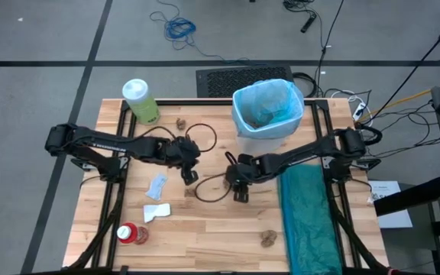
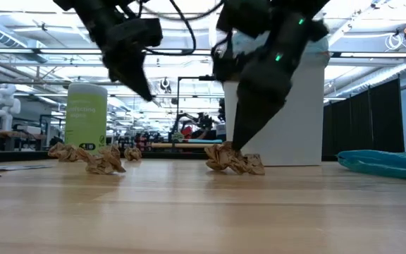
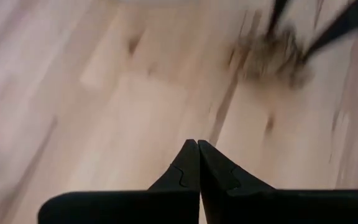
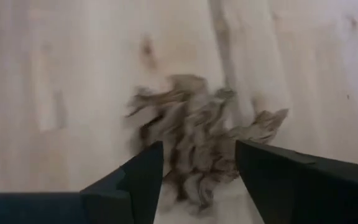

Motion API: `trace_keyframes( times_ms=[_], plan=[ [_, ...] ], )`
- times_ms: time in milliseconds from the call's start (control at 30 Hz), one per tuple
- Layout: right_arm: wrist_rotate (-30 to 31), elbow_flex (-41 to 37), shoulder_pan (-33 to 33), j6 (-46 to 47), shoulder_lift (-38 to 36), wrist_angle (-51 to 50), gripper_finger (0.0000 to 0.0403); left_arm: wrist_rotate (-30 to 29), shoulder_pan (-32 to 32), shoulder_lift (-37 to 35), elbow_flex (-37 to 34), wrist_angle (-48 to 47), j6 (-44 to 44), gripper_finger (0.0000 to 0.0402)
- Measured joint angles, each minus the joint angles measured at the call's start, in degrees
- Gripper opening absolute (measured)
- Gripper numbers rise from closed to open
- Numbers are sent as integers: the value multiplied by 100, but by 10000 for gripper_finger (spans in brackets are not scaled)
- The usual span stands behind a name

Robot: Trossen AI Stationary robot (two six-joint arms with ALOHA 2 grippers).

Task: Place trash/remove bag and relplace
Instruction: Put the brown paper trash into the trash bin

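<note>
A crumpled brown paper wad lies on the wooden table near its middle. My right gripper is open, slants down over it, and has a finger on either side; in the low view its fingers reach the wad's top. My left gripper is shut, holds nothing and hangs above the table, left of the right one. The light-blue bag lines the white wastebasket at the far edge. More wads lie about. My right gripper's open fingers stand on either side of the brown wad, slanting down from above. Whether they touch it I cannot tell. The wad rests on the table.
A large green bottle stands at the far left. A teal-green bag lies along the right side. A red white-capped container, a white scrap and a pale-blue scrap lie near left. Black cable loops hang from my arms over mid-table.
</note>
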Motion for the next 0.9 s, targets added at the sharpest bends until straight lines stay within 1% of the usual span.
trace_keyframes(
  times_ms=[67,167,233,300,333,367,433,533,567,633,733,833,900],
  plan=[
    [1,0,-95,8,131,70,177,6,-133,-10,-4,-375,-153,0],
    [4,0,-173,10,286,78,135,54,-390,-9,-55,-921,-479,0],
    [8,0,-170,10,330,89,91,127,-579,-13,-241,-930,-787,0],
    [12,0,-128,10,334,87,39,342,-779,-31,-544,-814,-1132,0],
    [8,0,-97,9,323,87,21,438,-872,-32,-710,-650,-1298,0],
    [3,0,-68,8,287,71,13,509,-955,-33,-890,-311,-1439,0],
    [-15,-4,-9,-17,137,40,12,610,-1064,-31,-1251,465,-1679,0],
    [-29,-2,52,-78,-211,27,6,712,-1089,-31,-1711,1723,-1879,0],
    [-64,-2,54,-90,-338,13,4,728,-1087,-31,-1830,2014,-1944,0],
    [-208,-2,60,-96,-625,-47,3,786,-1070,-14,-2018,2305,-1986,0],
    [-356,-2,66,-185,-1185,-12,2,792,-1055,29,-2147,2484,-1996,0],
    [-336,-2,74,-225,-1819,-15,2,754,-1008,163,-2149,2598,-1952,0],
    [-174,-2,72,-313,-2290,40,1,710,-927,291,-2151,2931,-1812,0]
  ],
)
